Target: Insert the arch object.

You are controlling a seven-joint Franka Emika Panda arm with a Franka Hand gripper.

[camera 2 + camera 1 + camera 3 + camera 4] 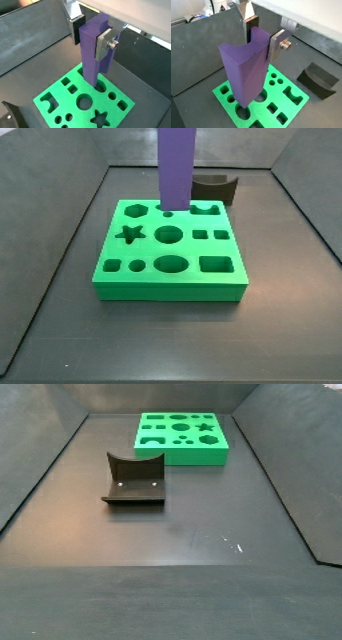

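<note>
The arch object [244, 70] is a tall purple piece with a rounded channel down one face. It hangs upright with its lower end in the air above the green board [286, 102]. It also shows in a wrist view [92, 65] and a side view [175, 168]. My gripper [264, 39] is shut on its upper part, with one dark pad and one silver plate against opposite sides; it shows in both wrist views [91, 36]. In a side view only the board [187, 459] and the dark fixture show.
The dark fixture [134, 479], a bracket with a curved top edge, stands on the floor apart from the board. It shows in both side views [214, 190] and both wrist views [319, 80]. Dark walls ring the floor. The board [167, 288] has several shaped holes.
</note>
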